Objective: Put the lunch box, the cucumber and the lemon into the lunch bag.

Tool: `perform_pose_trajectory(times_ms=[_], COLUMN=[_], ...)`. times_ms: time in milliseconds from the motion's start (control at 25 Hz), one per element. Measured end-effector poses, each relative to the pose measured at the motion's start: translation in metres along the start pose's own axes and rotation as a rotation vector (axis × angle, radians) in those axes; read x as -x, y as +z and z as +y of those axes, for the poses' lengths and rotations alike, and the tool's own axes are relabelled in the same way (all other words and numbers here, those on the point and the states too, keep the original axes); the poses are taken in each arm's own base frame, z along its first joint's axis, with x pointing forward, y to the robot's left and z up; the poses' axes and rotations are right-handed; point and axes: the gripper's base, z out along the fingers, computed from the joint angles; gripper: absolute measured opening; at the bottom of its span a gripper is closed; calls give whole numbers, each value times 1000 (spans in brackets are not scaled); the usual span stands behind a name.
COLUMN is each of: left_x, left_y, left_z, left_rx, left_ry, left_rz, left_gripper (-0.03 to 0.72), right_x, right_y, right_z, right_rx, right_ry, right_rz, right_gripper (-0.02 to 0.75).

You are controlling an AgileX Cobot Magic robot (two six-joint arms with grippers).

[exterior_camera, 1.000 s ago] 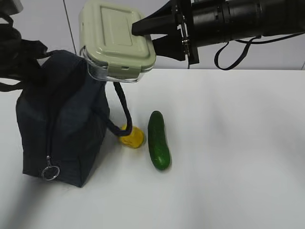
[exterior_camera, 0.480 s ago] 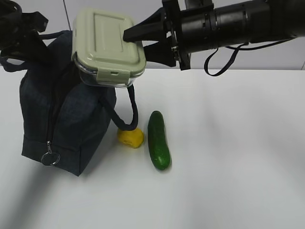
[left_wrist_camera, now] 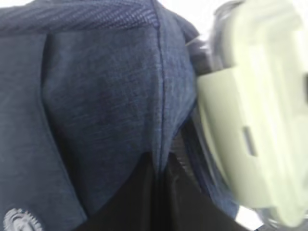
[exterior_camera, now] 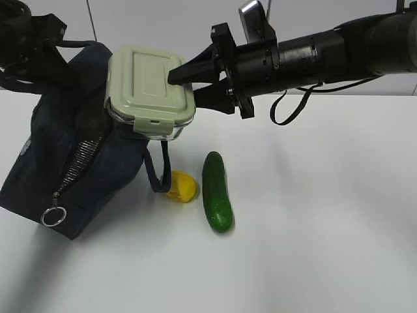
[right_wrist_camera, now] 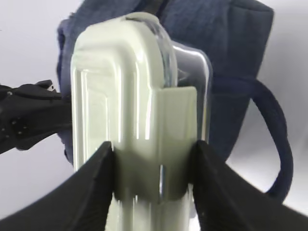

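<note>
Right wrist view: right gripper pinching the lunch box by its short end, one finger on the sage lid, the other on the clear base. Box is off the table, tilted, hanging against the upper corner of the lunch bag. Bag is leaning, zipper partly parted, silver ring pull low at the front. One loop handle droops down between the box and the lemon. Lemon sits on the white table, touching or just beside the handle loop; cucumber lies just right of the lemon. Left gripper is at the bag's top far-left, jaws pressed together; can't tell what fabric it has. Left wrist view is all navy cloth plus the box edge.
</note>
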Motion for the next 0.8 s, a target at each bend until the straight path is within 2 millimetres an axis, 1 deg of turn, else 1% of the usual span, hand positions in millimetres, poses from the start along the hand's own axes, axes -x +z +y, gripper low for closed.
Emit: perform_pose_trajectory(times_ms=[80,520,640,800], left_x=[0,6,6,7], left_y=[0,-1,-1,1], left_z=[-1,-11,-13,-14], left_rx=[-16,-125,-146,-165], left_ry=[4,3,-1,-13], left_rz=[-4,-62,-69,-69], left_gripper=[-6,-6,-6,-6], right_x=[0,-3,-2,0], right_y=[3,12,13,19], right_z=[-7,-35,-36,-27], right_rx=[-13,-46,-40,-18], right_ry=[21,100,110,94], right_rz=[3,24,16,11], right_gripper=[363,363,363,363])
